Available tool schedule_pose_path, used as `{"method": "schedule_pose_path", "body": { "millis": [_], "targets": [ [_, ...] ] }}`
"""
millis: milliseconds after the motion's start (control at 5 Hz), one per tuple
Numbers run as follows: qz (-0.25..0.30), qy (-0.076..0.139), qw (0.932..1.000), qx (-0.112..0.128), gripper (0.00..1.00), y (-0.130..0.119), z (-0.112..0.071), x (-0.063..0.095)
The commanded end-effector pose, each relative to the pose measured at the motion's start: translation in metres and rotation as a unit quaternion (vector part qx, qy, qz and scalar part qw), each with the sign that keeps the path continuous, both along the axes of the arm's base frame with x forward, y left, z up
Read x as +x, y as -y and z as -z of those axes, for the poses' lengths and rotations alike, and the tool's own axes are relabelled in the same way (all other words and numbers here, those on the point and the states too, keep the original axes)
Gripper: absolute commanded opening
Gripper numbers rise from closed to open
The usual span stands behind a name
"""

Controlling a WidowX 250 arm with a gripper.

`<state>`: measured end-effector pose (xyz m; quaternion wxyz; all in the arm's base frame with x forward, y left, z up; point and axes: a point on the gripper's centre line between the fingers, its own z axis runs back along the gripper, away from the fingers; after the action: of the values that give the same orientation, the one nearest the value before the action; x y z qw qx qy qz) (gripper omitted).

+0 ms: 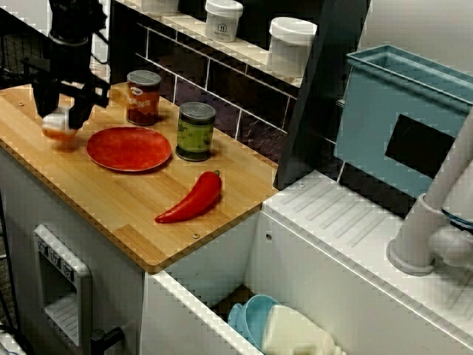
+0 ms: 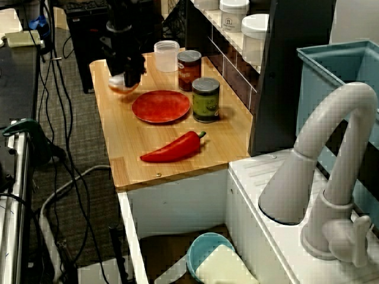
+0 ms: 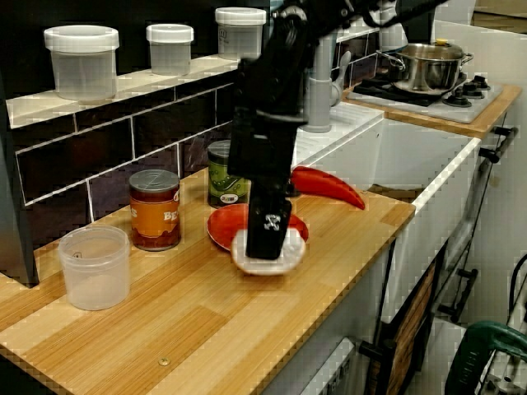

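Note:
My gripper [image 1: 60,112] hangs over the left end of the wooden counter [image 1: 96,200], shut on a small round white and orange object [image 1: 58,127] held just above the wood. In the view over the tap the gripper [image 2: 126,76] and the object [image 2: 121,84] stand left of the red plate [image 2: 161,106]. The low view along the counter shows the gripper [image 3: 268,237] with the white object [image 3: 265,259] at the plate's [image 3: 221,228] near edge. The plate [image 1: 129,148] has nothing on it.
Behind the plate stand an orange-brown can [image 1: 143,97] and a green can [image 1: 196,132]. A red pepper [image 1: 191,201] lies toward the sink. A clear plastic cup [image 3: 95,267] stands near the counter's far end. Jars [image 1: 290,44] line the tiled ledge. The sink holds a blue bowl [image 2: 207,254].

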<state>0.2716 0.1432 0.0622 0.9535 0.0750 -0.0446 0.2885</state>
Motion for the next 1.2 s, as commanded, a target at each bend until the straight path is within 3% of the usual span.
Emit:
{"method": "schedule_pose_path", "body": {
  "millis": [0, 400, 800, 1000],
  "targets": [
    [0.011, 0.023, 0.9997, -0.001, 0.0, -0.019, -0.045, 0.014],
    [0.045, 0.014, 0.9987, 0.02, 0.0, -0.032, -0.054, 0.023],
    [0.045, 0.018, 0.9982, 0.036, 0.0, -0.052, -0.062, 0.034],
    [0.056, 0.017, 0.9938, 0.094, 0.0, -0.054, -0.06, 0.033]
  ]
}}
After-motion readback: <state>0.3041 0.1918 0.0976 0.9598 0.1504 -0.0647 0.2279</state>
